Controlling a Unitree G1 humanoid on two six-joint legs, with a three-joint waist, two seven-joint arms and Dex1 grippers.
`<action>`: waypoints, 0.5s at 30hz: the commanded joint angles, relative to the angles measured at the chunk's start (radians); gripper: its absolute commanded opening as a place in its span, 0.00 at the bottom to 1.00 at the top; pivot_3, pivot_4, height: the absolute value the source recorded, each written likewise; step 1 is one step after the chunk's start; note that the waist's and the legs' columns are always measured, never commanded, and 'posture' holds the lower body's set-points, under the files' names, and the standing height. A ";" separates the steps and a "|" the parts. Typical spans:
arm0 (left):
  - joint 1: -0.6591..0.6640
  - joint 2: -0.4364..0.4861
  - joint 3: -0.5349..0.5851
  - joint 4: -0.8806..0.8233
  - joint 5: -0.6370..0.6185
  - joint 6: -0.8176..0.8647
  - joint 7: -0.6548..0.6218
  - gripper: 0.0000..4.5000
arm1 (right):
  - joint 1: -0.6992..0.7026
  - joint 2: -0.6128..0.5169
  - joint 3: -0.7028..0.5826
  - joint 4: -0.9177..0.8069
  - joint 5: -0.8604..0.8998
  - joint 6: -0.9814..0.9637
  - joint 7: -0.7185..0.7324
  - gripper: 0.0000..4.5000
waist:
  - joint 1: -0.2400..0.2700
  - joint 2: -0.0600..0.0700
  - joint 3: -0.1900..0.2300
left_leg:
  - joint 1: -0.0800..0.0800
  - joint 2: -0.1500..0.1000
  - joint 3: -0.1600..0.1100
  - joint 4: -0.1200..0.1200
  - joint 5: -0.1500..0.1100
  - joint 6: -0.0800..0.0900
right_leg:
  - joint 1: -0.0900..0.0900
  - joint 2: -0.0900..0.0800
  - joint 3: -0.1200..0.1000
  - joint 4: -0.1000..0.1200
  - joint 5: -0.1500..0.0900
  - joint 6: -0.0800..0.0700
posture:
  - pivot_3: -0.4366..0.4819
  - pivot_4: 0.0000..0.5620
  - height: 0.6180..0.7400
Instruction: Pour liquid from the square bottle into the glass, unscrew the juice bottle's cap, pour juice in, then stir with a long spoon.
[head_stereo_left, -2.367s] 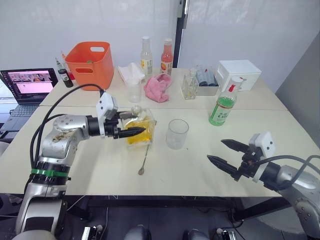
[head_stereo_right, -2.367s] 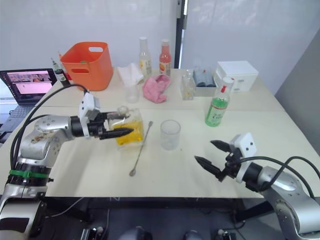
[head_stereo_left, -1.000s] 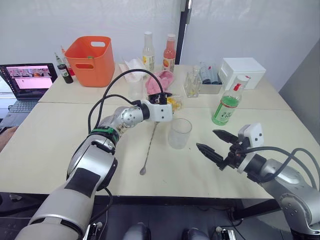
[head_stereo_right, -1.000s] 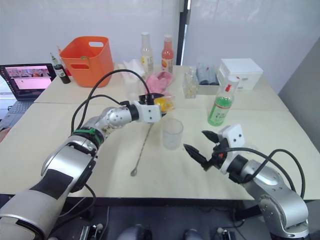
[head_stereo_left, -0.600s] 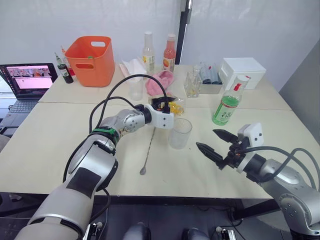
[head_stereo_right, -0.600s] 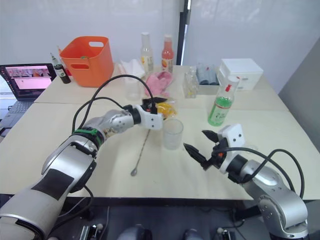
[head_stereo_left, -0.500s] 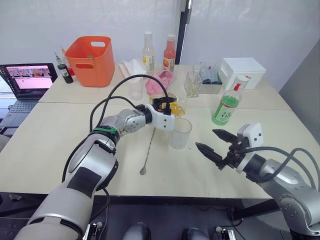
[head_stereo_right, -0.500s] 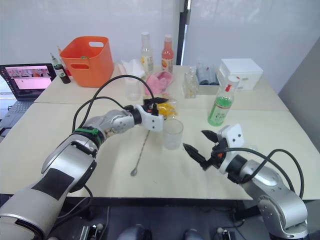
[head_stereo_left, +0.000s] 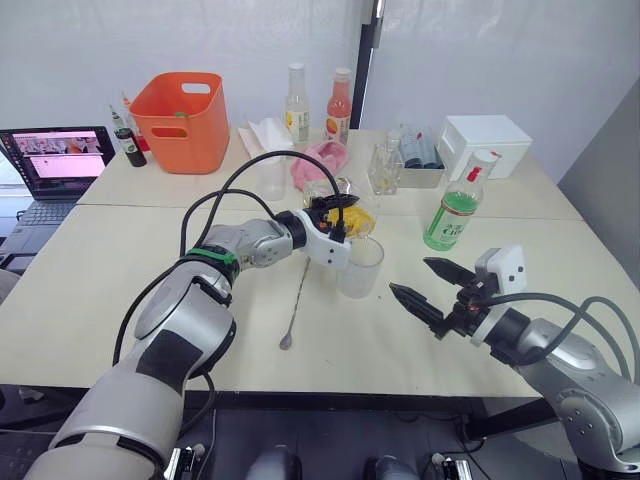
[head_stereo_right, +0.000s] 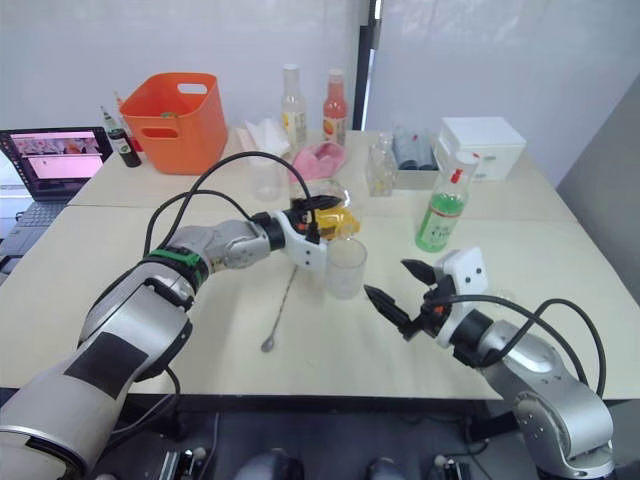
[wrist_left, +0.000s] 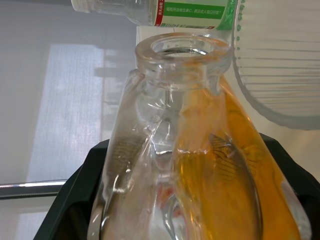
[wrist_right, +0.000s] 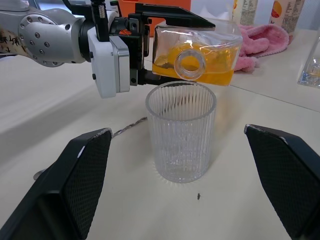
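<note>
The left tool (head_stereo_right: 318, 218) is clamped on the square bottle (head_stereo_right: 334, 217) and holds it in the air, tipped on its side. The open mouth of the bottle is above the rim of the glass (head_stereo_right: 345, 267), on the side of the glass away from the robot. The orange-yellow liquid (wrist_right: 200, 70) lies along the lower side of the tilted bottle. In the right wrist view the glass looks empty, and it has fine vertical ribs. The glass stands upright on the tabletop (head_stereo_left: 120, 290), near the middle.

The long spoon (head_stereo_left: 295, 310) lies flat on the tabletop, just to the left of the glass and below the left arm, with its bowl toward the robot.

The right tool (head_stereo_left: 432, 288) hovers low over the tabletop, to the right of the glass and apart from it. Its two fingers are wide apart and hold nothing; they point toward the glass.

The juice bottle (head_stereo_left: 448, 215) stands upright farther back on the right, with green juice (head_stereo_left: 443, 224) in its lower part and the cap (head_stereo_left: 473, 168) on top.

At the back of the tabletop are an orange basket (head_stereo_left: 182, 120), a pink cloth (head_stereo_left: 318, 165), two tall slim bottles (head_stereo_left: 295, 103), a small faceted bottle (head_stereo_left: 380, 170) and a white box (head_stereo_left: 485, 140). A laptop (head_stereo_left: 55, 170) is open at the far left.
</note>
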 joint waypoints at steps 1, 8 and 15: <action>-0.080 0.012 0.009 -0.033 -0.007 0.007 0.088 0.63 | -0.004 -0.003 -0.020 -0.044 0.018 -0.003 -0.004 1.00 | 0.000 0.000 0.000 | 0.000 0.000 0.000 0.000 0.000 0.000 | 0.000 0.000 0.000 0.000 0.000 0.000 | 0.48 0.27 1.00; -0.089 0.012 -0.031 -0.028 0.032 0.011 0.139 0.63 | -0.008 -0.001 -0.024 -0.044 0.028 -0.004 -0.010 1.00 | 0.000 0.000 0.000 | 0.000 0.000 0.000 0.000 0.000 0.000 | 0.000 0.000 0.000 0.000 0.000 0.000 | 0.48 0.27 1.00; -0.098 0.010 -0.062 -0.026 0.065 0.033 0.187 0.63 | -0.009 0.000 -0.026 -0.046 0.034 -0.004 -0.016 1.00 | 0.000 0.000 0.000 | 0.000 0.000 0.000 0.000 0.000 0.000 | 0.000 0.000 0.000 0.001 0.000 0.000 | 0.48 0.27 1.00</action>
